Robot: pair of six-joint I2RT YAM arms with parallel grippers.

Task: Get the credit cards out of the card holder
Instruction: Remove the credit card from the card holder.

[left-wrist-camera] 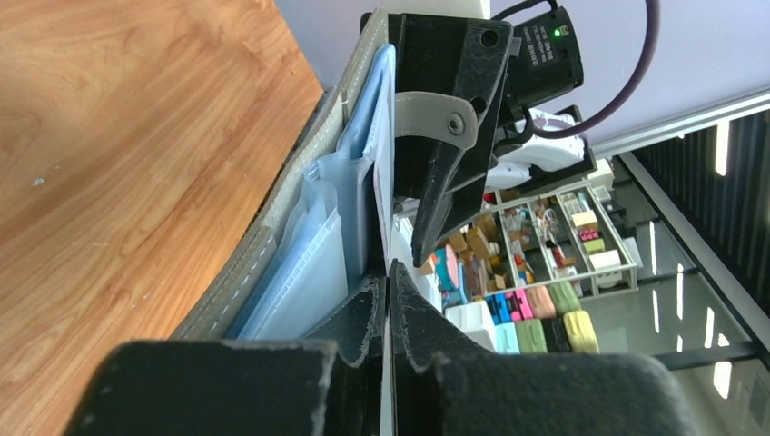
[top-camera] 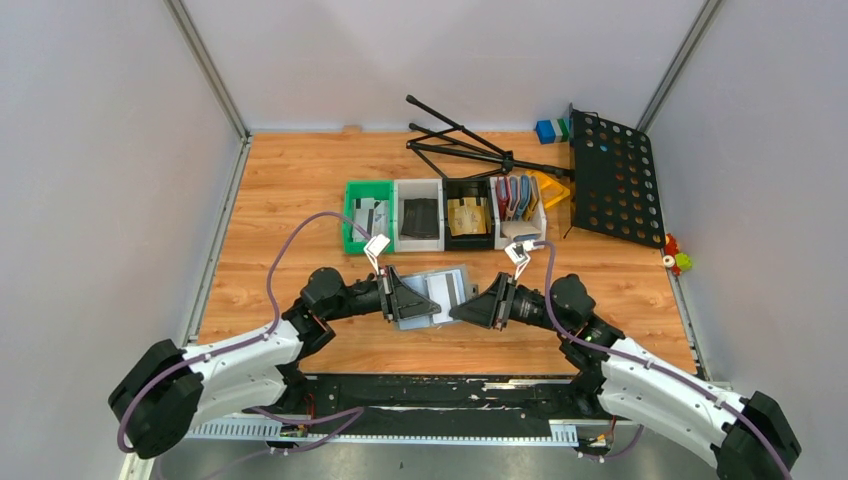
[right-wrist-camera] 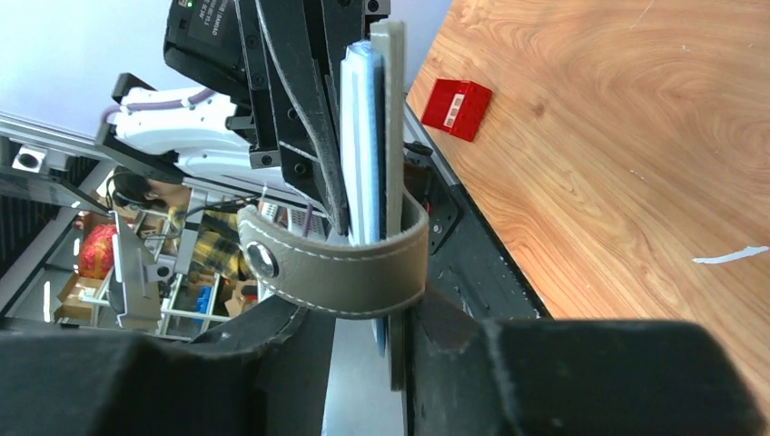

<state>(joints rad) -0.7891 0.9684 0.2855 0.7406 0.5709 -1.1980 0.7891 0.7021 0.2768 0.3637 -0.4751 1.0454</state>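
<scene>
2 arms met over the near middle of the table (top-camera: 300,200), with the card holder (top-camera: 432,293) raised between them, clear of the wood and held roughly flat. The left gripper (left-wrist-camera: 389,282) was pressed together on one edge of the holder, its fingers meeting with only a thin pale layer between them. The right gripper (top-camera: 462,308) faced it from the other side. In the right wrist view its jaws stood partly apart on either side of the holder's edge, and the grey snap strap (right-wrist-camera: 336,263) looped across in front of them. Whether they pinched anything could not be told.

The holder's pale blue pockets (left-wrist-camera: 318,254) showed in layers, but no card edge could be made out for certain inside them. A few pale credit cards (top-camera: 368,215) seemed to lie in the green bin (top-camera: 352,240) at the far left of the row of 4 bins.

The step in hand looked like a regrip, ahead of pulling another card. That move would call for the right fingers to close on 1 card edge alone, clear of strap and pocket, while the left held firm.
</scene>
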